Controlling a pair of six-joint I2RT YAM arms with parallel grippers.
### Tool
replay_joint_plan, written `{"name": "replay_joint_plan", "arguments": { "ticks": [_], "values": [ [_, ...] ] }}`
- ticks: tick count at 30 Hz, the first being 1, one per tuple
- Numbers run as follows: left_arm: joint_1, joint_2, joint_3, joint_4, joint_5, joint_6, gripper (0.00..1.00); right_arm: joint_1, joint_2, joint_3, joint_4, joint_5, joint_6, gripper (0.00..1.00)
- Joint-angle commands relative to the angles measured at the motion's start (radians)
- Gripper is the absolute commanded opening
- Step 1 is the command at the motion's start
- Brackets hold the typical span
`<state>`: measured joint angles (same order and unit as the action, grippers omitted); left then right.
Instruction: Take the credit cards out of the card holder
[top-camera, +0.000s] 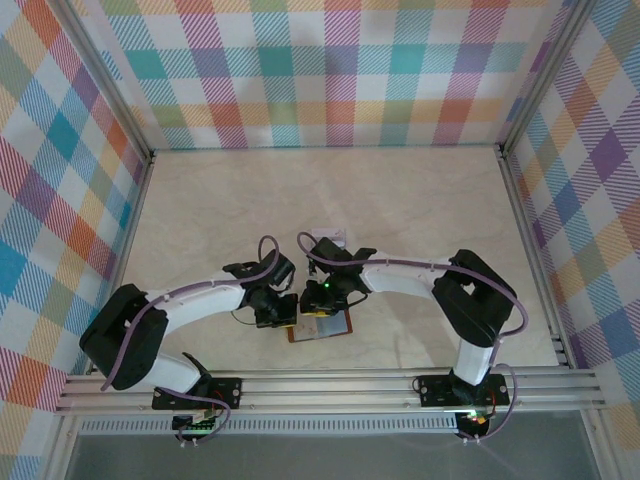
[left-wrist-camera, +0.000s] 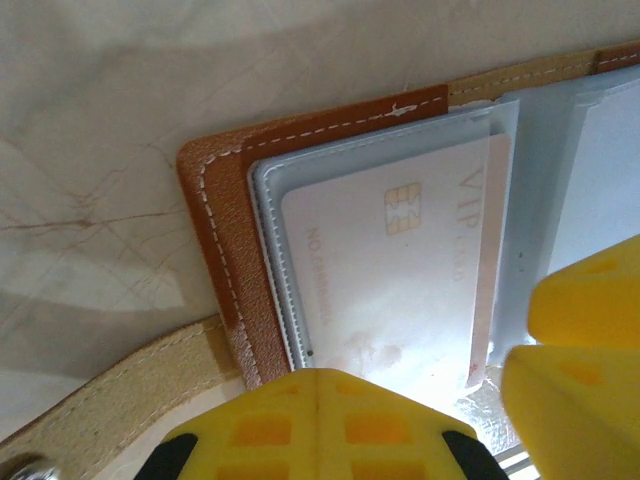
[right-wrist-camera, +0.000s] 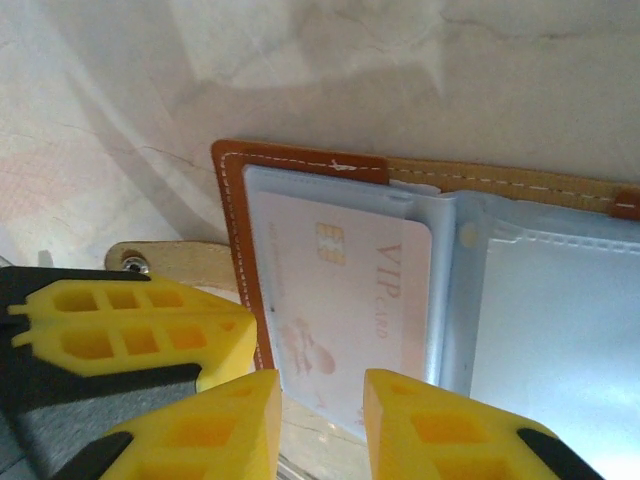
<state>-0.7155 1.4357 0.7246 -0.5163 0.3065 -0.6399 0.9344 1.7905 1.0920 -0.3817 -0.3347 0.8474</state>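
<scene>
The card holder (top-camera: 338, 332) lies open on the table between the two arms, its reddish-brown leather edge (left-wrist-camera: 215, 220) (right-wrist-camera: 240, 230) framing clear pockets. A pale credit card (left-wrist-camera: 390, 260) (right-wrist-camera: 340, 290) with a gold chip and "VIP card" lettering sits in the left pocket, its right end sticking out. My left gripper (left-wrist-camera: 320, 400) (top-camera: 283, 312) is shut, its tips at the holder's near left edge. My right gripper (right-wrist-camera: 320, 430) (top-camera: 318, 305) is open, its fingers either side of the card's near edge. The right pocket (right-wrist-camera: 560, 320) looks pale; what it holds is unclear.
The holder's tan strap (left-wrist-camera: 100, 390) with its snap (right-wrist-camera: 135, 262) sticks out to the left on the marble-look table (top-camera: 200, 210). A small white flat thing (top-camera: 335, 238) lies just behind the right wrist. Checked walls enclose three sides; a metal rail (top-camera: 330, 385) runs along the near edge.
</scene>
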Motion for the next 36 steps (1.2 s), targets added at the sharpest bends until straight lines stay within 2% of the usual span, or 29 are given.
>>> {"name": "replay_joint_plan", "arguments": {
  "ticks": [1,11,19,36],
  "values": [
    [-0.017,0.023,0.027,0.011,0.011,-0.013,0.00,-0.003,0.027,-0.007,0.000,-0.030,-0.024,0.30],
    [-0.018,0.103,0.025,-0.024,-0.034,0.031,0.00,-0.004,0.057,-0.011,-0.007,-0.013,-0.024,0.30],
    [-0.017,0.096,0.024,-0.043,-0.058,0.036,0.00,-0.003,0.040,0.000,-0.079,0.054,-0.035,0.29],
    [-0.018,0.057,0.042,-0.083,-0.076,0.037,0.00,-0.003,-0.012,0.003,-0.084,0.055,-0.042,0.29]
  ]
}}
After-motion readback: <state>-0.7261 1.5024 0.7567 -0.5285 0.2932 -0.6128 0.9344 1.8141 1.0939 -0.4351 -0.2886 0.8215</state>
